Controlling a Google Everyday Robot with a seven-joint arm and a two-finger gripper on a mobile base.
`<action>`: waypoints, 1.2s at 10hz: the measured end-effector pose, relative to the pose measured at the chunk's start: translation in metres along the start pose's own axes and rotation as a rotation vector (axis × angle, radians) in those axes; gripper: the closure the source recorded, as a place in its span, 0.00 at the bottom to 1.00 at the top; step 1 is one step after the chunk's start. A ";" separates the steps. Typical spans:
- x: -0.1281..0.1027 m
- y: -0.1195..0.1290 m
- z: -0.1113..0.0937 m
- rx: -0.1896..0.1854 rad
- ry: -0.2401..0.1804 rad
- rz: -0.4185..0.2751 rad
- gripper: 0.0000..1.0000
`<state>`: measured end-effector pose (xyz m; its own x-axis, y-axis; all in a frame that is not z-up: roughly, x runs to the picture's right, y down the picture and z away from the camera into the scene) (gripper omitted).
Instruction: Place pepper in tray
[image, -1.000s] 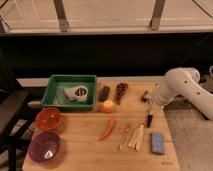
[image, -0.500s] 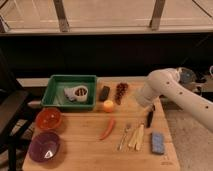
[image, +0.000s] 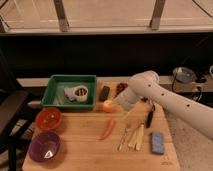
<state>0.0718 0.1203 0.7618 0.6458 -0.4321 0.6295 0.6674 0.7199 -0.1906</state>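
Lower left: purple bowl (image: 45, 146) and orange bowl (image: 48, 119), contents too unclear for me to name. The pepper (image: 108, 128) lies on the worktop (image: 90, 152) at lower centre, unmoved and well apart from the tray. Over the last second the arm swung from the right edge to centre. The gripper (image: 119, 103) now sits beside the orange ball (image: 107, 105), just above the pepper in frame. Released or clenched: released, part open. I judge this as approach, nothing grasped yet. Upper left: green tray (image: 72, 77) holds one white object (image: 76, 93).
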 end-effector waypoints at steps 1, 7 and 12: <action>0.001 0.001 0.000 0.001 0.001 0.002 0.39; -0.018 0.009 0.041 -0.143 0.010 -0.109 0.39; -0.023 0.028 0.096 -0.260 -0.058 -0.131 0.39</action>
<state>0.0401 0.2024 0.8147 0.5310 -0.4749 0.7018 0.8209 0.4938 -0.2869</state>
